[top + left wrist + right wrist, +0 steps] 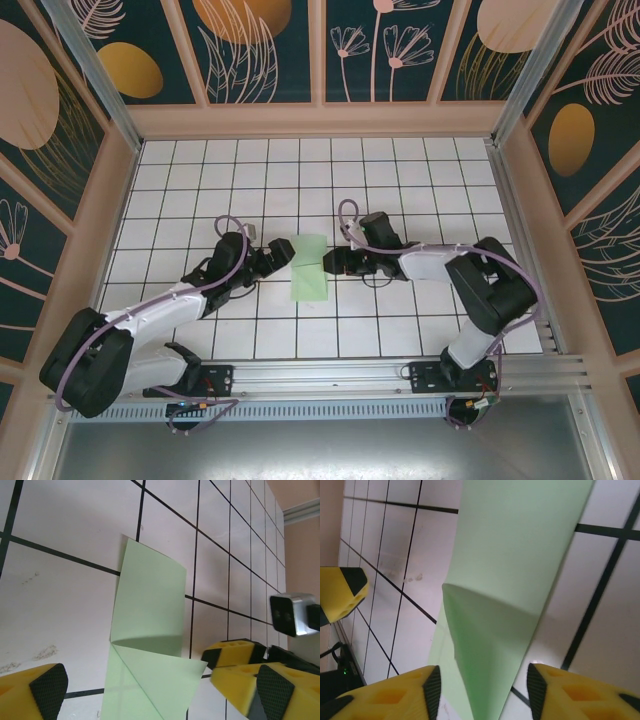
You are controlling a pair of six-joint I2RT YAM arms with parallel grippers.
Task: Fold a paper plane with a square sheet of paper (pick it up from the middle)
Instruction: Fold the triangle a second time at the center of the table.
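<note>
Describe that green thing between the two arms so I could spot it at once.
Start at the white gridded table and look to its middle. There, between the left gripper and the right gripper, lies the square sheet of paper. It is the only pale mint-green thing there, folded narrow, with one part lifting off the tiles.

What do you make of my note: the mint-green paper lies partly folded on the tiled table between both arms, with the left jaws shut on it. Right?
Not quite. The left wrist view shows the left jaws wide open, standing either side of the paper, not shut on it. The rest holds: partly folded, on the tiled table, between both arms.
</note>
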